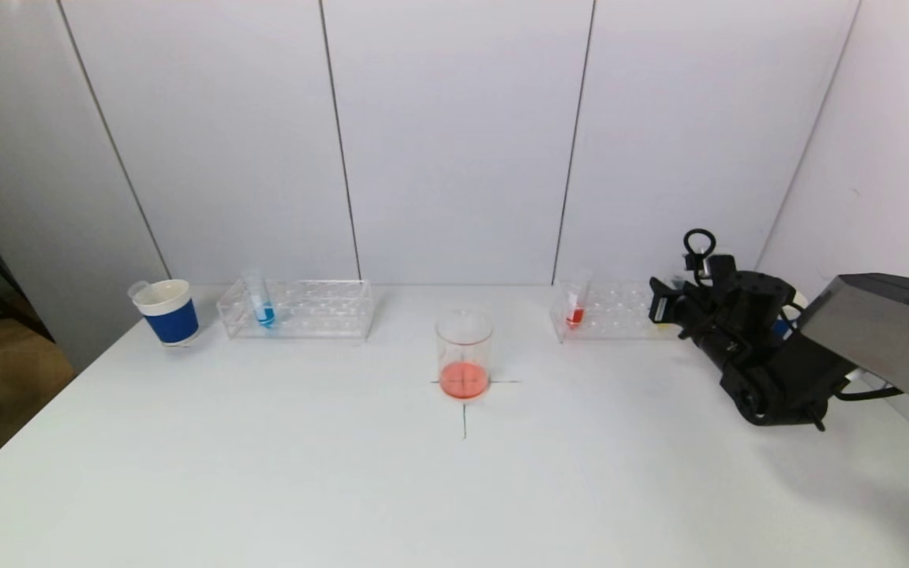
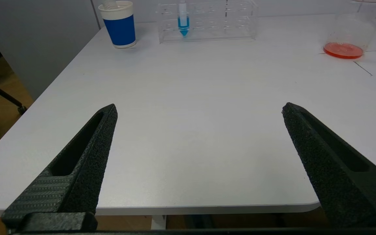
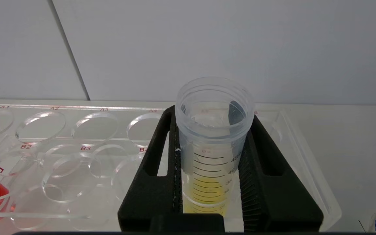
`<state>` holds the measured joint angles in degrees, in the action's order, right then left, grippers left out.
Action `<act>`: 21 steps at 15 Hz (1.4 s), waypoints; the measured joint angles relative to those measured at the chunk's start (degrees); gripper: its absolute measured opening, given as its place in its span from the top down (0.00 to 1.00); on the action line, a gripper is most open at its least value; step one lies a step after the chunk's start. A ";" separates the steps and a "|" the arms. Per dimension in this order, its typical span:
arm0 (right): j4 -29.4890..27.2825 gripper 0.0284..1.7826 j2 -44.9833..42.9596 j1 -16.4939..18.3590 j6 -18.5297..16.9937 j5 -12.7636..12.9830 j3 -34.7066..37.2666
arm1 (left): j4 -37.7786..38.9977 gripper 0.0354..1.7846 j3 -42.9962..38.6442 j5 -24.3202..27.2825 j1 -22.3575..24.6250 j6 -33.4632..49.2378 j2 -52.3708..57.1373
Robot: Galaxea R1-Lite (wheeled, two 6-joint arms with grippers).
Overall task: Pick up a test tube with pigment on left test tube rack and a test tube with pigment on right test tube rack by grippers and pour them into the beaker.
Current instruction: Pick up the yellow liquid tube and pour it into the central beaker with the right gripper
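White panelled walls back a white table (image 1: 265, 473), and from its left edge the scene runs rightward. Farthest from the working tool stands a blue-banded paper cup (image 1: 170, 312), then the left test tube rack (image 1: 297, 309) with a blue test tube (image 1: 263, 308) upright in it. The left gripper (image 2: 199, 109) is parked at the table's near edge, well short of that rack, its jaws spread wide and holding nothing. Midway sits the beaker (image 1: 464, 356), on a marked cross, with red liquid already in the bottom. Beyond it comes the right test tube rack (image 3: 60, 143), a red test tube (image 1: 576, 309) at its beaker-side end. The right gripper (image 3: 211, 182) is at the rack's far end, clamped on a yellow test tube (image 3: 212, 137) that seems seated in its hole.

I judge the grasp just made; next comes a straight lift clear of the rack, keeping the uncapped tube upright, then a carry leftward to the beaker.

From the head view the arm hides the yellow tube almost entirely, and its lower tip is cut off at the wrist.
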<state>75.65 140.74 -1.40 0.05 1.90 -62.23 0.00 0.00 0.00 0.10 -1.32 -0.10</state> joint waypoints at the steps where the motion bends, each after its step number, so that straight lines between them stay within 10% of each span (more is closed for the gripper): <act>1: 0.00 0.71 -0.17 -0.07 0.11 0.02 0.06 | 0.00 0.01 0.00 0.00 0.00 0.00 0.00; 15: -15.87 0.70 -12.29 -0.46 1.24 -0.30 -2.78 | 0.00 0.01 0.00 0.00 -0.02 0.00 0.00; 21: -31.11 0.71 -19.54 -0.50 1.22 -1.11 -9.55 | 0.00 0.01 0.00 0.00 -0.05 0.00 0.00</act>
<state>44.54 121.20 -1.90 1.27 0.79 -71.78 0.00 0.00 0.00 0.05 -1.32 -0.10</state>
